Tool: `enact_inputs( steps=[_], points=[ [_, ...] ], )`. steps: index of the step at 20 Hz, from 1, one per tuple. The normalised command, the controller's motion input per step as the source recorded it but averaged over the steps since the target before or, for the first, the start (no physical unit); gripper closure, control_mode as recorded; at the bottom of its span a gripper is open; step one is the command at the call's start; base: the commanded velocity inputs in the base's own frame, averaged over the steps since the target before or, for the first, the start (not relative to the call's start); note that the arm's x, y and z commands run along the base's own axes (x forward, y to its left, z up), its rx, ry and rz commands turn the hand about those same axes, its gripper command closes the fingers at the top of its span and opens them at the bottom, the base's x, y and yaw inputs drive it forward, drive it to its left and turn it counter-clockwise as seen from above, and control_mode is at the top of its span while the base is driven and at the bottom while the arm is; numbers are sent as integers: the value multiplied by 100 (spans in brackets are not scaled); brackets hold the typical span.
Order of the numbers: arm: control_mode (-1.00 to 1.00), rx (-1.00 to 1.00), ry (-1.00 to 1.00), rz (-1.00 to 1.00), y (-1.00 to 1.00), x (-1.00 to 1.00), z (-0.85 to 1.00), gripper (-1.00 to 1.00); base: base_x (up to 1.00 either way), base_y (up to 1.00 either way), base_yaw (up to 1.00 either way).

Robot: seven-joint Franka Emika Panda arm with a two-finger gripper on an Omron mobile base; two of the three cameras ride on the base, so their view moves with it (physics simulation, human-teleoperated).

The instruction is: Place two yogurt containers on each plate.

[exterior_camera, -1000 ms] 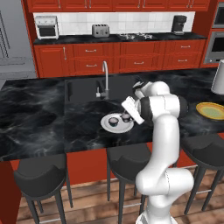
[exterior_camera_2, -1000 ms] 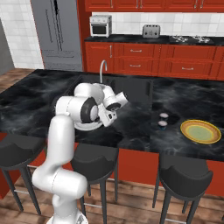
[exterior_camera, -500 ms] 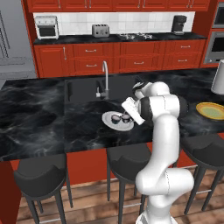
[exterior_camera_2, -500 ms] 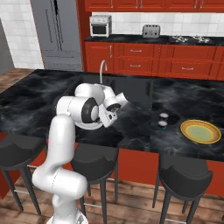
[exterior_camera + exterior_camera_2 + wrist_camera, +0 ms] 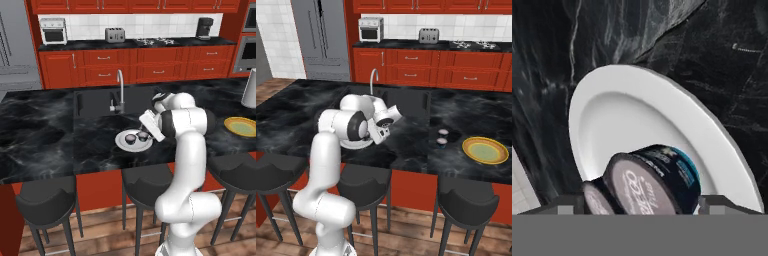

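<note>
White and plain, one plate (image 5: 131, 145) sits on the black marble island counter (image 5: 45, 135) just in front of the sink (image 5: 100, 102), and two yogurt containers (image 5: 130, 137) rest on it side by side. The gripper (image 5: 144, 135) hangs right over the nearer cup (image 5: 654, 180) (its pale printed lid tips toward the hand camera), with the finger tips (image 5: 712, 204) standing apart on either side of the cup; whether they touch it cannot be told. Two more yogurt cups (image 5: 442, 136) stand on the counter just beside the yellow plate (image 5: 485, 150).
</note>
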Motion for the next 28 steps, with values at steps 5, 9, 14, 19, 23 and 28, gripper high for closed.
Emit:
enact_inputs(
  steps=[5, 9, 14, 19, 23, 28],
  points=[
    [-100, 0, 0, 0, 0, -10, 14, -100, 0, 0, 0],
    [-100, -5, 0, 0, 0, -22, 53, -100, 0, 0, 0],
    [-100, -21, -6, -1, 36, -48, 70, -100, 0, 0, 0],
    [-100, -30, -13, 1, 41, -81, 75, -100, 0, 0, 0],
    [-100, -32, -1, 9, 35, -100, 86, -100, 0, 0, 0],
    [-100, -28, -8, 9, 25, -100, 78, -100, 0, 0, 0]
  ],
)
